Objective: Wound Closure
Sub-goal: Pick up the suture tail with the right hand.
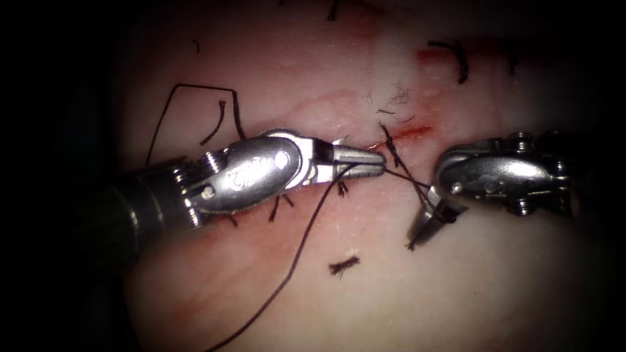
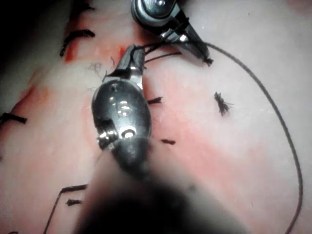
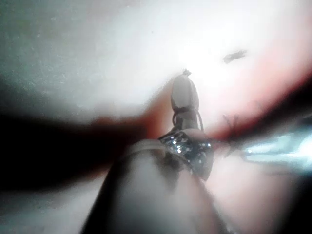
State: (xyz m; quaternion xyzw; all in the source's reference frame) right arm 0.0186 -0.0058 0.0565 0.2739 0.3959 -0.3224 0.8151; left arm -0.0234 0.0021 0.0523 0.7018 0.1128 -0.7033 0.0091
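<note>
Several stitches are already sitting along the cut [image 1: 404, 133]. Both hands are gripping thread [image 1: 293, 261]: left hand [image 1: 381, 164] clenched, right hand [image 1: 417, 238] clenched near the thread's end. Can't locate needle.

Pale pink tissue [image 1: 365, 287] carries streaks of red fluid [image 1: 411, 132] just beyond the left tool [image 1: 375, 163], whose steel is shiny silver. The thread [image 1: 297, 261] is dark, near black, as are the frayed cut ends [image 1: 343, 266]. The right tool [image 1: 424, 228] is silver-grey.
</note>
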